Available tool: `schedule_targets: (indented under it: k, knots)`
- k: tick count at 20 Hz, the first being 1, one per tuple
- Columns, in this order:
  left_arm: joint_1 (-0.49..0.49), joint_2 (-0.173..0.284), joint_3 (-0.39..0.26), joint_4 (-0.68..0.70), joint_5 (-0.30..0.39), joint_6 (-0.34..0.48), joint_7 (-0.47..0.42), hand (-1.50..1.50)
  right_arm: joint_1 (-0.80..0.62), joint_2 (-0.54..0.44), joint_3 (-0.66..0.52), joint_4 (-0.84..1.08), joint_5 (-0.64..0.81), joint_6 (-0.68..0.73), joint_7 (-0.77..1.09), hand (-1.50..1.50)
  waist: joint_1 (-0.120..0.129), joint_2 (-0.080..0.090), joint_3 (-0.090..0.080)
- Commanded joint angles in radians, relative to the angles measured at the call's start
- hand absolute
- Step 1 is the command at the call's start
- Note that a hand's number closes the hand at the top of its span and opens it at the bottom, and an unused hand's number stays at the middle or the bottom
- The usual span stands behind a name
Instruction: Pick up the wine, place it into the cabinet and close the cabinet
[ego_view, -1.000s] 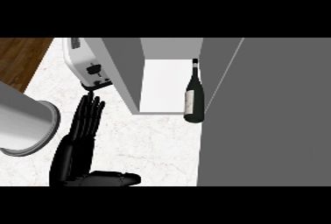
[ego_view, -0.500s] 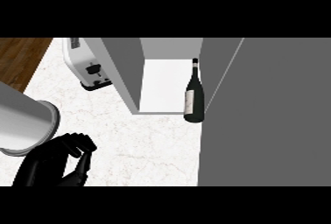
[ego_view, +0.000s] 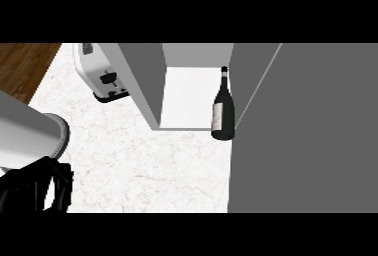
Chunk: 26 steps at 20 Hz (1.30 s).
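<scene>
One wine bottle (ego_view: 222, 110) at upper centre beside the cabinet (ego_view: 181, 100) looks heavy, slick, breakable glass, best taken round the body; the left hand (ego_view: 33, 187), lower left, is curled on nothing.

At the lower left of the frame, the left hand (ego_view: 33, 187) is running off the picture's left and bottom edges, so its fingers are not showing clearly enough to tell whether they are curled or straight. The grey cylindrical object above it is being cut by the left edge. At the upper left, the toaster (ego_view: 103, 75) is being cropped by the top band and partly hidden behind the cabinet (ego_view: 144, 80) wall, and the wine (ego_view: 223, 107) label is too small to read.
</scene>
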Motion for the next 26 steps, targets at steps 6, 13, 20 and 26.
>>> schedule_targets:
  k: [6,13,20,26]
  knots:
    - [0.036,0.020,0.081,0.020,0.036,-0.102,-0.014,1.50,-0.219,0.054,0.176,-0.091,-0.130,-0.075,0.238,1.50,0.010,0.002,0.000]
    - [0.070,0.034,0.137,0.034,0.072,-0.181,-0.013,1.50,-0.459,0.236,0.333,-0.041,-0.027,-0.224,0.401,1.50,0.010,-0.002,-0.001]
    - [0.120,0.017,0.159,-0.003,0.071,-0.206,-0.005,1.50,-0.796,0.342,0.361,0.198,0.002,-0.425,0.431,1.50,0.018,-0.002,0.000]
    - [0.133,0.004,0.218,0.000,0.054,-0.246,0.010,1.50,-1.034,0.345,0.330,0.339,-0.101,-0.603,0.415,1.50,0.010,-0.002,0.001]
